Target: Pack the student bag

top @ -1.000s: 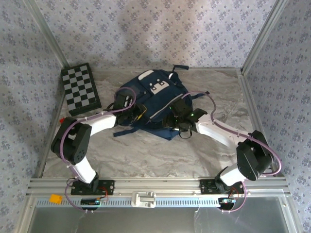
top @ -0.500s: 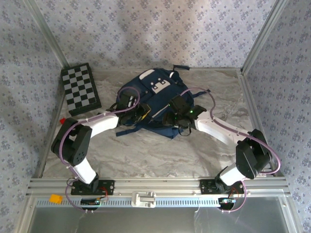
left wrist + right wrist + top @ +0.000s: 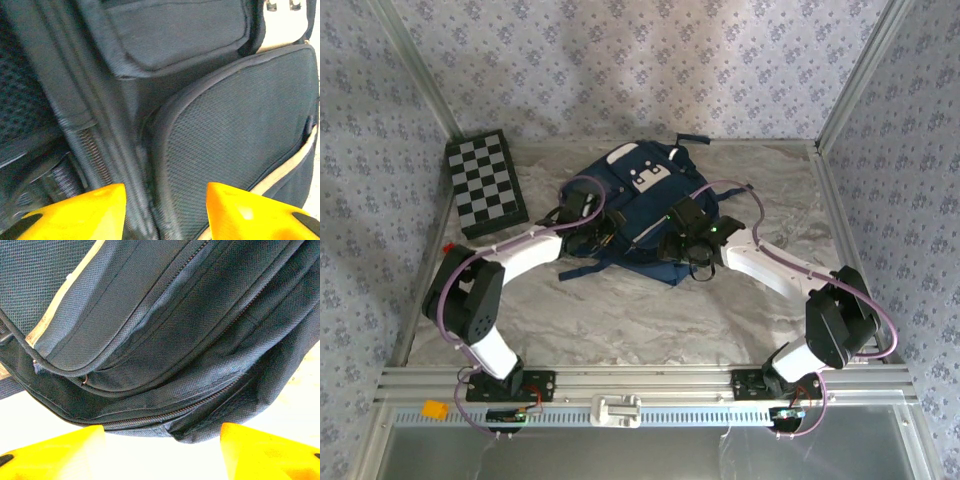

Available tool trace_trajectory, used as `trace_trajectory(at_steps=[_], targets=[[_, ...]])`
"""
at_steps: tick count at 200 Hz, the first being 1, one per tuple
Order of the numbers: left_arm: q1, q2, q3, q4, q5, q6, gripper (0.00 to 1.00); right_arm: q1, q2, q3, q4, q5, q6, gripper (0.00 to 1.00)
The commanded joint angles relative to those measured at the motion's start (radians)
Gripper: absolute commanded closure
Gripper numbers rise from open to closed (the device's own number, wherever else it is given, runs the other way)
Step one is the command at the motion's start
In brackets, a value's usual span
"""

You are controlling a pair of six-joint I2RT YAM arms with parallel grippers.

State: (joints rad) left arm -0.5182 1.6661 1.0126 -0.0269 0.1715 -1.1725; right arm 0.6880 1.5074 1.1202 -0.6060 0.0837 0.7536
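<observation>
The student bag (image 3: 642, 200) lies far-centre on the table (image 3: 620, 315), soft, floppy, likely light; best taken by a padded strap or zip seam. Left gripper (image 3: 165, 212) spread astride its fabric, right gripper (image 3: 162, 452) spread, empty, at its near edge

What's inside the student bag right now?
The student bag lies on the table; the zipper seen from the right wrist looks shut, so fabric covers whatever is inside.

Blurry dark strap (image 3: 95, 135) on the edge-cropped student bag (image 3: 235, 135)
</observation>
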Motion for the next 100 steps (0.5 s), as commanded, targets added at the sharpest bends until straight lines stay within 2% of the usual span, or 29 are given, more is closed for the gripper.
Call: trace_trajectory(at_steps=[1,19,36,61,80,100], targets=[[-0.008,0.057,0.042,0.049,0.024,-0.015,0.57,0.002,0.009,0.022,-0.005,0.016,-0.010,0.38],[-0.016,0.089,0.064,0.046,0.020,-0.017,0.58,0.002,0.015,0.023,-0.008,0.015,-0.010,0.39],[-0.015,0.112,0.072,0.047,0.027,-0.023,0.64,0.003,0.016,0.018,-0.001,0.013,-0.009,0.39],[-0.031,0.115,0.066,0.062,0.015,-0.061,0.65,0.008,0.022,0.018,-0.003,0.020,0.001,0.39],[-0.044,0.129,0.087,0.069,-0.004,-0.084,0.82,0.027,0.032,0.028,-0.004,0.036,0.037,0.39],[-0.039,0.130,0.118,0.070,0.028,-0.115,1.00,0.066,0.055,0.057,0.000,0.064,0.078,0.38]])
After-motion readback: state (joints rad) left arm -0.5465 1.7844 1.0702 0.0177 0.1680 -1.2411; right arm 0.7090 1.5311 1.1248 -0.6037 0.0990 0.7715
